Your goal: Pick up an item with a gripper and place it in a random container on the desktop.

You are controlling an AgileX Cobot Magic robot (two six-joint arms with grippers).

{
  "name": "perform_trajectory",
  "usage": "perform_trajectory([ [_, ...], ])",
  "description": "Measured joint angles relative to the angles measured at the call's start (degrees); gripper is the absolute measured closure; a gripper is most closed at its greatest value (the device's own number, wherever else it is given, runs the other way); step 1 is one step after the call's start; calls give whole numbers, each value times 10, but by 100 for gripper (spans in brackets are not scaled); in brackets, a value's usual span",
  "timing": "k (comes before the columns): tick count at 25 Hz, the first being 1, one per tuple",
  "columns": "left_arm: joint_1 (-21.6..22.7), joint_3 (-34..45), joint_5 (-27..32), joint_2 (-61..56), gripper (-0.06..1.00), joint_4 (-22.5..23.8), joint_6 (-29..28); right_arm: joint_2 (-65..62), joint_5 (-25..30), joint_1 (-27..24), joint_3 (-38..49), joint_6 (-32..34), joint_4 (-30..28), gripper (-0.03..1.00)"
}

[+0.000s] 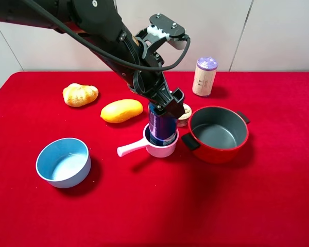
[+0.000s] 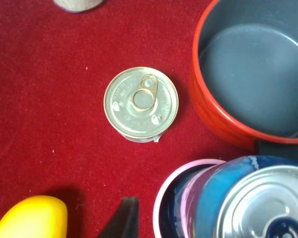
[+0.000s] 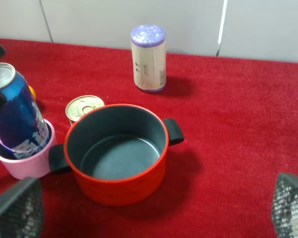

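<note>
The blue drink can (image 1: pixel 161 128) stands leaning inside the small pink saucepan (image 1: pixel 162 149), whose handle (image 1: pixel 130 149) points left on the red cloth desktop (image 1: pixel 154 206). My left gripper (image 1: pixel 167 105) reaches across from the upper left and sits right over the can's top. In the left wrist view one black fingertip (image 2: pixel 125 218) is apart from the can (image 2: pixel 258 208) and the pan rim (image 2: pixel 161 198); the other finger is hidden. The right wrist view shows the can (image 3: pixel 15 119) in the pan (image 3: pixel 25 161). My right gripper (image 3: pixel 154 198) is wide open and empty.
A red two-handled pot (image 1: pixel 218 134) stands just right of the saucepan. A short pull-ring tin (image 1: pixel 184 114) sits behind them. A cream cylinder with a purple cap (image 1: pixel 204 76) is at the back. A yellow fruit (image 1: pixel 122 110), an orange bun-like item (image 1: pixel 80 94) and a light blue bowl (image 1: pixel 63 162) lie to the left.
</note>
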Motion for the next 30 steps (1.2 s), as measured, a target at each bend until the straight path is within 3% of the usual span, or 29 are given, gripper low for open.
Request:
perform_trajectory([
  [12,0,0,5,-20,-5,1,-1,0,0,0,0,0,0,27],
  [26,0,1,118,-151,-5,48,-1,0,0,0,0,0,0,27],
  [30,0,36,136,-199,-5,59,-1,0,0,0,0,0,0,27],
])
